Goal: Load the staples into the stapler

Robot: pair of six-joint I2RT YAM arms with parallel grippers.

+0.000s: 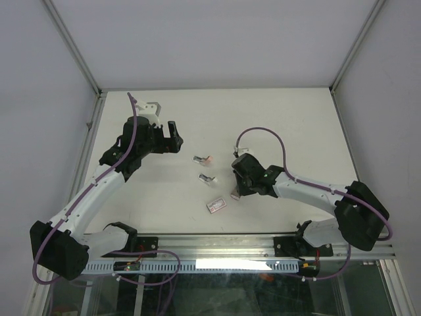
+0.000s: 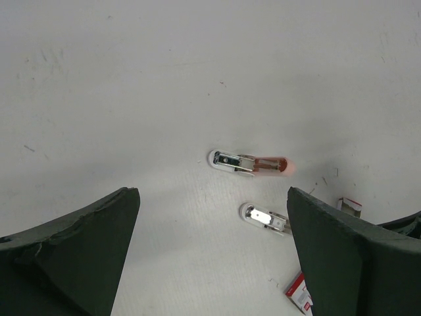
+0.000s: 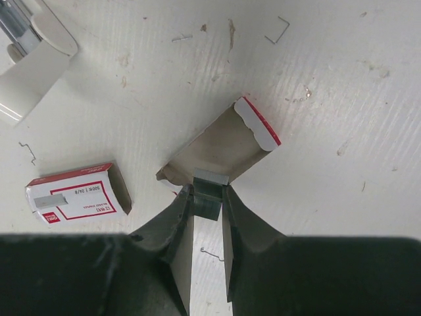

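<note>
Grey staples (image 3: 210, 179): found clamped in right end effector (image 3: 209, 204) at open end of sleeve (image 3: 223, 148), toward front edge of desk (image 1: 276, 112). Found left end effector (image 2: 212, 197) spread wide, toward rear-left corner.

Open table (image 1: 283, 118) around stapler (image 2: 253, 162); box (image 1: 216, 205) perhaps close by.

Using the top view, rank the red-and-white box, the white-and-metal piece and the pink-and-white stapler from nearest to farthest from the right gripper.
From the right gripper:
1. Red-and-white box, just left of it, toward the near edge.
2. White-and-metal piece, left and slightly farther back.
3. Pink-and-white stapler, farthest, left and well toward the back.
</note>
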